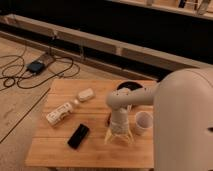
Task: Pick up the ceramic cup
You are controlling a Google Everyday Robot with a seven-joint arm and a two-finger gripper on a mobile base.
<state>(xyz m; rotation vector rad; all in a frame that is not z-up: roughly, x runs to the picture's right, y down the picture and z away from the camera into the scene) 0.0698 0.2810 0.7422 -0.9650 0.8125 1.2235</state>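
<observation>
- Camera view: the gripper (119,138) points down at a slant over the wooden table (55,150). Its jaws are splayed in an inverted V, released, with nothing between them.
- The ceramic cup (143,122) stands upright just beside the gripper at its 3 o'clock, near the table's right side. It is outside the jaws, so closing here would likely grasp air.
- A sideways move toward 3 o'clock at this height could drive the nearer finger into the cup's wall. That could tip the cup or shove it toward the edge.
- An off-centre pinch on a smooth round wall may let the cup slip out.
- The black flat object (78,135) at 9 o'clock, the white bottle (60,112) at 10 and the small white oval object (86,94) at 11 lie well apart, so I judge them no hazard.
- The robot's white body (185,120) hides the table's right edge and the cup's far side.
- I cannot tell whether the right finger touches the cup, or whether the fingertips meet the table.
- The arm (130,97) partly covers a dark round thing (129,85) at 12 o'clock, and I cannot make out what it is.
</observation>
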